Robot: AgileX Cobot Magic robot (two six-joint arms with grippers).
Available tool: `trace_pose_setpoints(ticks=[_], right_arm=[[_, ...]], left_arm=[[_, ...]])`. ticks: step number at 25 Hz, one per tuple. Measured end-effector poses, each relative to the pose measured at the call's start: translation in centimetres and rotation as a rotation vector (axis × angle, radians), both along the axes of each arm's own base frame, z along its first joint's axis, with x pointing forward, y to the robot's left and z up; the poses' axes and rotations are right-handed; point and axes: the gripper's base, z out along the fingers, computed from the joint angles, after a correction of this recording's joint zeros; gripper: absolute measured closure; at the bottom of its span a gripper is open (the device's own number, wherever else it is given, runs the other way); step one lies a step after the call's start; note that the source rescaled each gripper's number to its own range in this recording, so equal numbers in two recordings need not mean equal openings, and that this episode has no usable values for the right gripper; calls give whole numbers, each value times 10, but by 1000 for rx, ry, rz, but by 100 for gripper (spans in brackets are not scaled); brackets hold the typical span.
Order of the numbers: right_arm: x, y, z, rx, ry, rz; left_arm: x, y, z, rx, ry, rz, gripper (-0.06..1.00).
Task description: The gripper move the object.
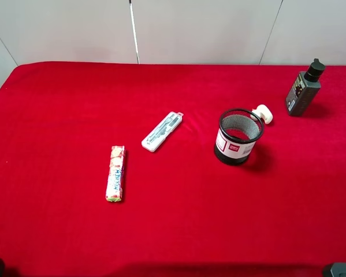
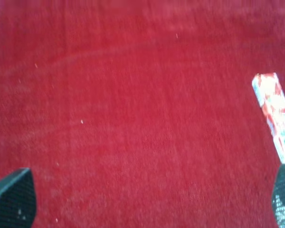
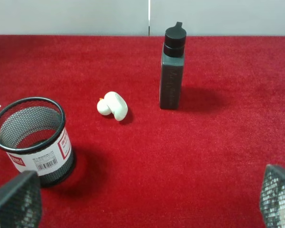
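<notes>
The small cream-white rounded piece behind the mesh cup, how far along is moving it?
Nothing looks done yet. The small cream-white rounded plastic piece lies on the red cloth behind the black mesh cup, untouched. Both grippers hold nothing, jaws spread, the right gripper facing it from a distance. Approach, grasp and move all remain.

object [image 1: 264,113] just behind mesh cup [image 1: 238,137] | bottle [image 1: 304,90] far right | case [image 1: 162,131], candy stick [image 1: 115,173] on red surface [image 1: 57,115]

A wide table covered in deep red, felt-like cloth [image 1: 63,231] is seen filling most of the view. Behind it, a pale grey panelled wall [image 1: 63,29] is divided by thin dark seams [image 1: 133,32]. Even, soft lighting is indicated by faint shadows.
</notes>
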Motion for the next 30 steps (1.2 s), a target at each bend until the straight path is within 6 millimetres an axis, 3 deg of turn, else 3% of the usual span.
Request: trace_pose_setpoints(ticks=[4, 30], right_arm=[[0, 0, 0, 0, 0, 0], [0, 0, 0, 0, -1, 0]], left_arm=[[-8, 0, 0, -4, -61, -1, -6], [-8, -1, 0, 10, -64, -24, -6]])
